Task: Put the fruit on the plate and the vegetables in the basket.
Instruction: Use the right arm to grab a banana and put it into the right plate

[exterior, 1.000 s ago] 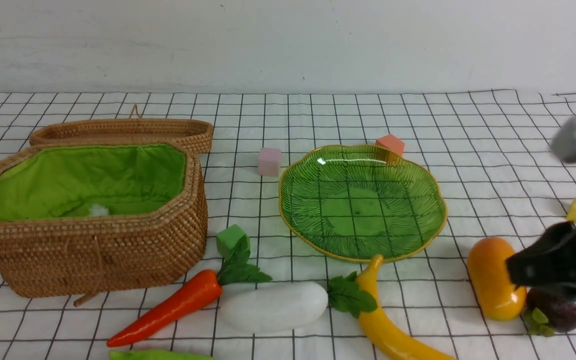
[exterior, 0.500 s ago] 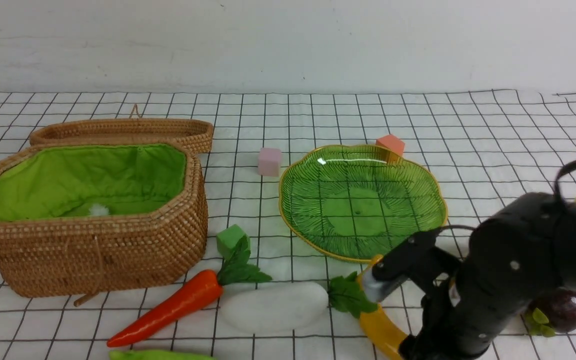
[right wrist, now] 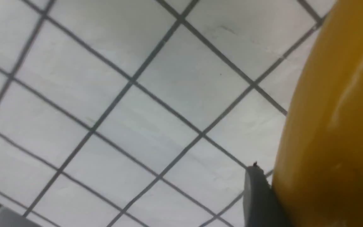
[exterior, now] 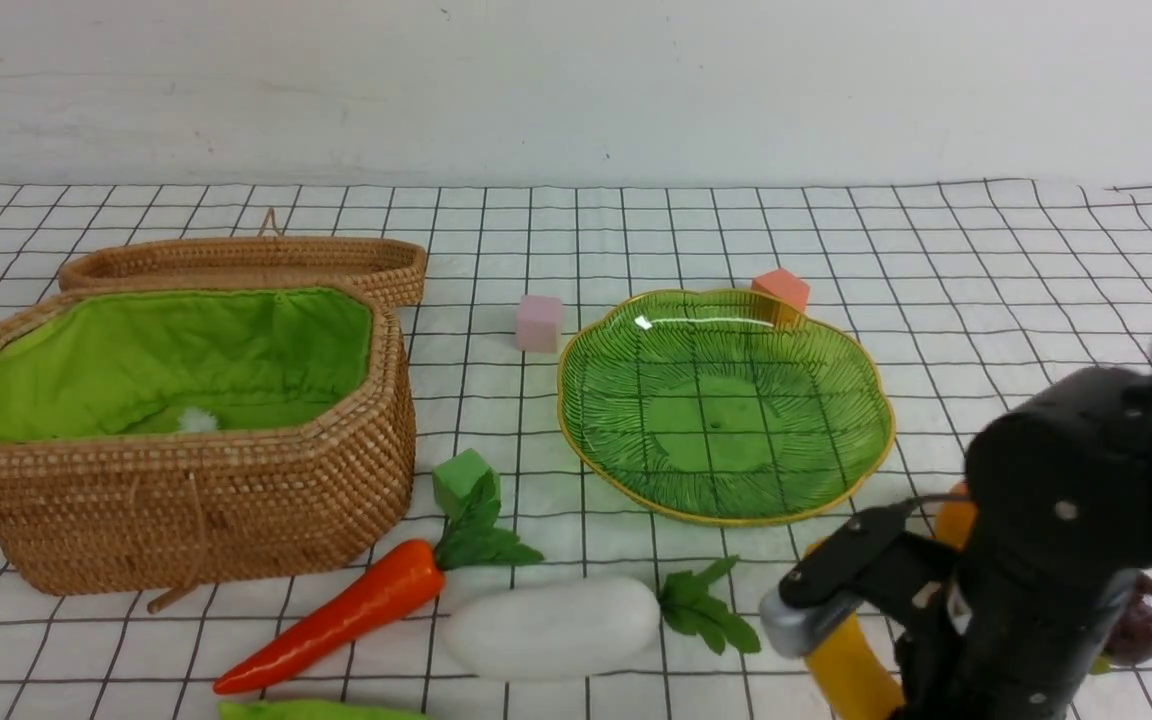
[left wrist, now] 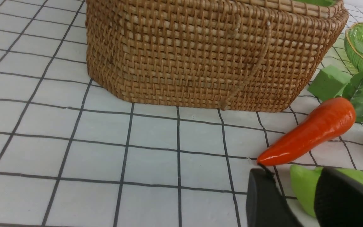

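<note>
**Status: first fruit pick-up under way.**

1. Note the change. One second ago the right arm (exterior: 1066,560) stood over the mango (exterior: 954,520), and the banana (exterior: 851,665) lay with its tip at the near rim of the plate (exterior: 726,420), across the radish leaves. The arm has since swung inward and come low over the banana. The banana has shifted to the right, so it is now clear of the rim and the leaves are fully exposed.

2. Check the right hand (right wrist: 320,189). In the wrist view one finger (right wrist: 257,195) bears on the yellow skin and the banana hides the opposite finger. Judge this as a hand closed partway round the banana, but confirm the grip before you lift.

3. Check the left hand (left wrist: 291,186). Its fingers stand part open either side of the end of the green pod (left wrist: 301,192). A gap shows on one side, so nothing is held. The pod lies on the worktop (exterior: 936,260).

4. Read the task state. The plate holds no fruit. The mango and the purple fruit (exterior: 1141,625) sit behind the right arm. The carrot (exterior: 356,605) and radish (exterior: 546,620) lie in front of the basket (exterior: 206,500), outside it. All six items remain to be placed.

5. Expect the next move to be a lift and a short carry forward to the plate.
</note>
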Action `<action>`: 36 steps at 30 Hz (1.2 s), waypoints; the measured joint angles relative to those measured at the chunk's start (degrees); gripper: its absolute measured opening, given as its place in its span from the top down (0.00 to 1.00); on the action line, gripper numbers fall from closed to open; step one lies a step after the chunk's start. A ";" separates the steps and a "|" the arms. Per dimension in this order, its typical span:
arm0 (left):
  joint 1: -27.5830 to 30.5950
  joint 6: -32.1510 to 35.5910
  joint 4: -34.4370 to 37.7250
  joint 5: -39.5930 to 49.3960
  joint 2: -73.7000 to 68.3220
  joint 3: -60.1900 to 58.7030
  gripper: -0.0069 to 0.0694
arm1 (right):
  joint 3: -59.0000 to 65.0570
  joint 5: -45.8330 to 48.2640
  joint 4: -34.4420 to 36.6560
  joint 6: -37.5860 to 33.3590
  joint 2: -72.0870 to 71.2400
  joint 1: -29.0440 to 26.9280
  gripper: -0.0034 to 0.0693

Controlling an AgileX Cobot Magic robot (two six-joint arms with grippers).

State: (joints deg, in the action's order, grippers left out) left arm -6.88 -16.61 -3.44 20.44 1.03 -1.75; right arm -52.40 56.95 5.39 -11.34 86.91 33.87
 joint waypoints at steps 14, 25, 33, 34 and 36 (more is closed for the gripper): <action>0.00 0.00 0.00 0.00 0.00 0.00 0.60 | -25.30 -7.65 15.44 -7.13 3.81 -8.04 0.52; 0.00 0.00 0.00 0.00 0.00 0.00 0.60 | -48.62 -14.70 23.37 3.56 37.11 -9.48 0.52; 0.00 0.00 0.00 0.00 0.00 0.00 0.60 | -49.82 -15.43 22.96 6.48 39.56 -9.62 0.22; 0.00 0.00 0.00 0.00 0.00 0.00 0.60 | -49.87 -13.91 22.73 6.63 38.99 -10.05 0.12; 0.00 0.00 0.00 0.00 0.00 0.00 0.60 | -49.87 -10.38 22.05 6.69 37.62 -11.12 0.04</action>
State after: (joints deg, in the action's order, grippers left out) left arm -6.88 -16.61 -3.44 20.44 1.03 -1.75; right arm -102.27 46.57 27.44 -4.65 124.53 22.74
